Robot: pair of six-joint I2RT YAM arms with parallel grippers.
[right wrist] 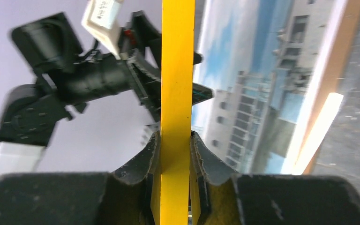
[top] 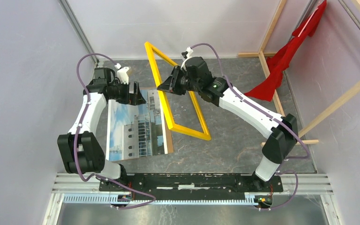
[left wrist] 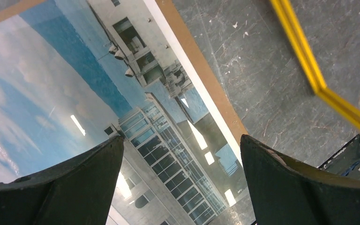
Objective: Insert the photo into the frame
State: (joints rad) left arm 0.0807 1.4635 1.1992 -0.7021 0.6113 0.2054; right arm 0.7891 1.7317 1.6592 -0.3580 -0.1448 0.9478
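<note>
The photo point(top: 133, 129), a glossy print of a white building and blue sky, lies face up on a brown backing sheet point(top: 168, 125) on the table, left of centre. It fills the left and middle of the left wrist view point(left wrist: 75, 84). My left gripper point(top: 138, 96) is open and empty, hovering over the photo's far edge. The yellow frame point(top: 178, 93) is lifted and tilted, its near corner low by the table. My right gripper point(top: 161, 86) is shut on the frame's left rail point(right wrist: 176, 93), seen clamped between both fingers.
Bare wooden beams point(top: 269, 61) with a red cloth point(top: 286, 56) stand at the back right. Pale walls close in on the left and back. The dark marbled tabletop point(top: 234, 140) lies under the frame.
</note>
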